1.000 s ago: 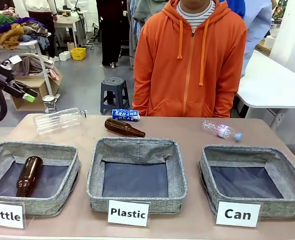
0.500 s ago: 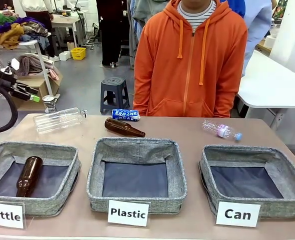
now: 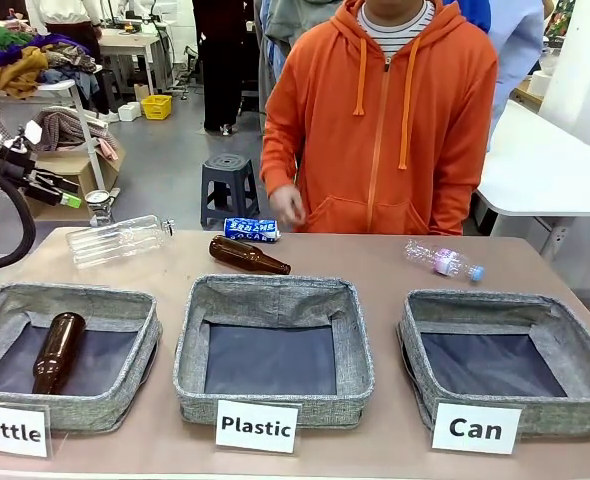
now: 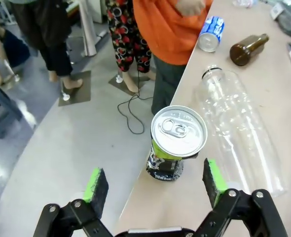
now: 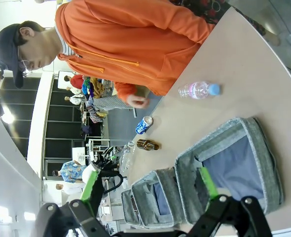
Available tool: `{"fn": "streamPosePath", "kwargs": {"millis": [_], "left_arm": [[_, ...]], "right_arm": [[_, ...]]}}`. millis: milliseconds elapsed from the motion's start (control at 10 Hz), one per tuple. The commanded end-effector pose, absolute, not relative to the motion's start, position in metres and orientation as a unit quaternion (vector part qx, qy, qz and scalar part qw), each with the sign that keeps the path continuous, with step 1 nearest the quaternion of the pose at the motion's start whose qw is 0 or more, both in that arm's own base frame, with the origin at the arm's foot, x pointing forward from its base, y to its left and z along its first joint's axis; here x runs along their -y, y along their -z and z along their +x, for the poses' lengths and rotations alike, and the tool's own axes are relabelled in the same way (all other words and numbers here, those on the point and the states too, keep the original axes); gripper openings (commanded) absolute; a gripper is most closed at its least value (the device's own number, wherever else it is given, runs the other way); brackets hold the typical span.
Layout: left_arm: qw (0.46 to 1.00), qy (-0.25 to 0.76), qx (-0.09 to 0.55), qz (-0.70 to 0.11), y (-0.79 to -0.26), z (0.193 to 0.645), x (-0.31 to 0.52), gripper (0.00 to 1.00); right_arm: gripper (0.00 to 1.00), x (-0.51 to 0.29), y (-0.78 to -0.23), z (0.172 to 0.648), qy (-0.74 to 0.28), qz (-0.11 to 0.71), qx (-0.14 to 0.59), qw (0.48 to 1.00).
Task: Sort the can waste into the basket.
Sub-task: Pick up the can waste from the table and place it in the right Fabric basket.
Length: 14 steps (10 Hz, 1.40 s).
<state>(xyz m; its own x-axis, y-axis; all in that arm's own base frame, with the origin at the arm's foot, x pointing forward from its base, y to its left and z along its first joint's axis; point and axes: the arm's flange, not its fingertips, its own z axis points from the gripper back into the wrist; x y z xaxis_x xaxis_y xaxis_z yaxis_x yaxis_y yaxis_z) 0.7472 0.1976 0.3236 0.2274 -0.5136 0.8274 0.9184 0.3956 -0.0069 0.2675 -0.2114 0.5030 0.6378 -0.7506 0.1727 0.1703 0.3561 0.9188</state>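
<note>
A dark can (image 4: 176,142) with a silver top stands upright at the table's left far corner (image 3: 99,207). My left gripper (image 4: 155,181) hovers open just short of it, green pads either side (image 3: 65,193). The blue can (image 3: 251,230) with white lettering lies on its side at the far edge, also seen from the wrists (image 4: 210,33) (image 5: 144,125). A person's hand (image 3: 287,205) hangs just above it. The grey basket (image 3: 475,301) behind the "Can" card (image 3: 475,428) sits at the right and holds nothing. Above that basket (image 5: 256,148) my right gripper (image 5: 148,183) stands open.
A clear plastic bottle (image 3: 117,240) lies beside the dark can. A brown bottle (image 3: 247,256) and a small plastic bottle (image 3: 443,262) lie on the table. The "Plastic" basket (image 3: 273,296) is in the middle; the "Bottle" basket (image 3: 65,297) holds a brown bottle.
The person's hand has come out and down toward the blue can. My left gripper has shifted slightly near the table's left corner.
</note>
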Motion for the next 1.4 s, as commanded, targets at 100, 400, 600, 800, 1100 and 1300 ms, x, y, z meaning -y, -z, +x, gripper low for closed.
{"fn": "streamPosePath", "kwargs": {"millis": [100, 400, 600, 800, 1100, 1300], "left_arm": [[0.698, 0.512, 0.425, -0.265, -0.300, 0.761, -0.205, 1.00], [0.675, 0.522, 0.426, -0.300, -0.280, 0.775, -0.190, 1.00], [0.682, 0.517, 0.418, -0.306, -0.271, 0.788, -0.179, 1.00], [0.677, 0.517, 0.413, -0.322, -0.268, 0.793, -0.171, 1.00], [0.671, 0.513, 0.419, -0.333, -0.270, 0.796, -0.175, 0.40], [0.641, 0.518, 0.427, -0.372, -0.283, 0.789, -0.187, 0.00]], "right_arm": [[1.00, 0.213, -0.503, 0.270, 0.294, 0.489, 0.312, 0.760], [1.00, 0.213, -0.503, 0.270, 0.294, 0.489, 0.312, 0.760], [1.00, 0.213, -0.503, 0.270, 0.294, 0.489, 0.312, 0.760], [1.00, 0.213, -0.503, 0.270, 0.294, 0.489, 0.312, 0.760], [1.00, 0.213, -0.503, 0.270, 0.294, 0.489, 0.312, 0.760], [1.00, 0.213, -0.503, 0.270, 0.294, 0.489, 0.312, 0.760]]}}
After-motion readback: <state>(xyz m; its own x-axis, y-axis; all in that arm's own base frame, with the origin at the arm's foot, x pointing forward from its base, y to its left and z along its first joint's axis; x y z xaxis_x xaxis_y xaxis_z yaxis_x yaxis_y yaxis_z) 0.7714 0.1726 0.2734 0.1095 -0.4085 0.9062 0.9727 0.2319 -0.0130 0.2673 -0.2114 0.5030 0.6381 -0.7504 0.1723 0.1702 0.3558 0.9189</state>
